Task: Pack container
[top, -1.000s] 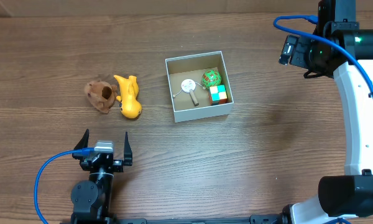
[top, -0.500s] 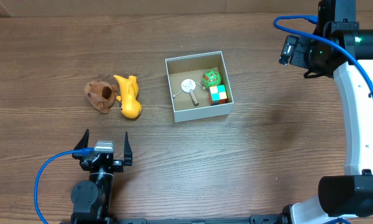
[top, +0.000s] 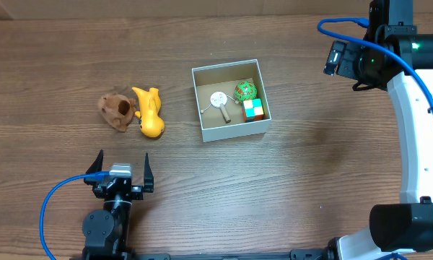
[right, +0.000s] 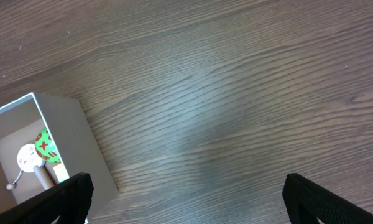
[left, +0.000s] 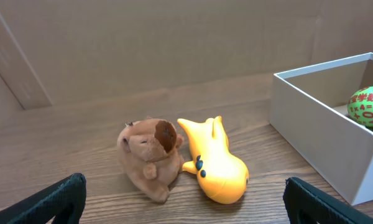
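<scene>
Off to the container's (top: pixel 234 131) near left, my left claw (top: pixel 123 156) gapes wide and empty, facing the yellow toy (top: pixel 149 115) and brown plush (top: pixel 116 112) lying left of it; my right claw (right: pixel 186 186) hangs equally wide off its right. Packing looks half done, so next I'd reach for the yellow toy. That container is a shallow white-walled square with a brown floor, holding a green ball (top: pixel 245 91) and colour cube (top: pixel 253 109).

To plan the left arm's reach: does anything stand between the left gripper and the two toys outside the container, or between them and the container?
Nothing visible before the open left gripper: only bare table up to the plush and the yellow toy. Toward the container, the yellow toy lies in the plush's path.
</scene>
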